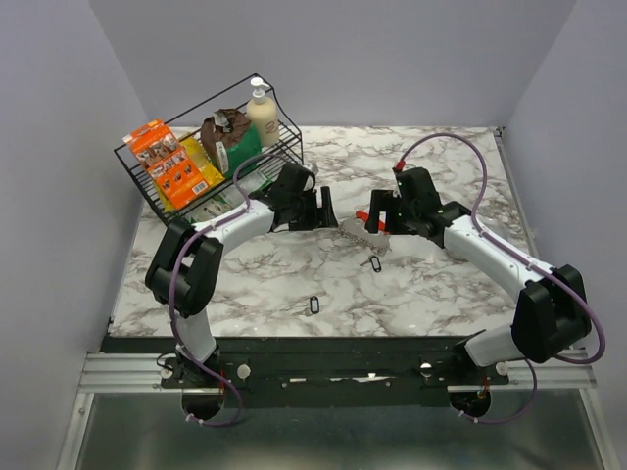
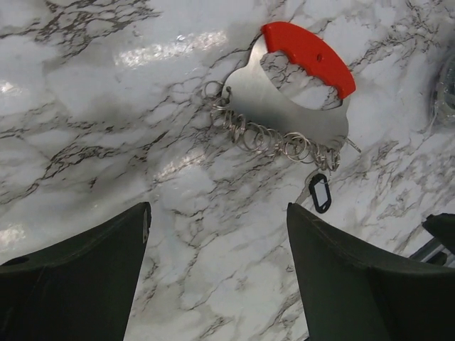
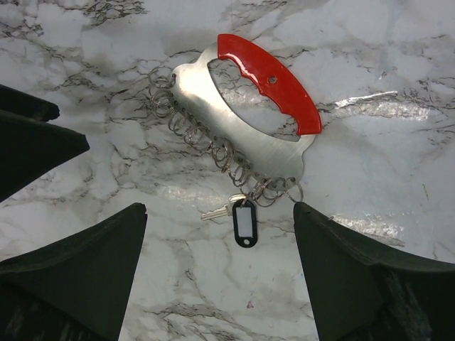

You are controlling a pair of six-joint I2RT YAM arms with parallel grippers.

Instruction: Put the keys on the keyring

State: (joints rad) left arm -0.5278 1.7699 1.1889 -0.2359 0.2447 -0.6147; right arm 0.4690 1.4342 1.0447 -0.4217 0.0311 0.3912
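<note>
there, keyring (image 3: 242, 140) lying between left hand (image 2: 218, 212) and right hand (image 3: 217, 212)

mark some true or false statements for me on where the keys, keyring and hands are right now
1. The left hand and the right hand are both open and hold nothing. True.
2. The right hand is clamped on the keyring. False: the keyring lies flat on the table, with neither hand touching it.
3. One key lies alone near the table's front edge, apart from the keyring. True.
4. The wire basket stands at the far right corner. False: it stands at the far left.
5. A black-tagged key sits at the end of the keyring's row of rings. True.
</note>
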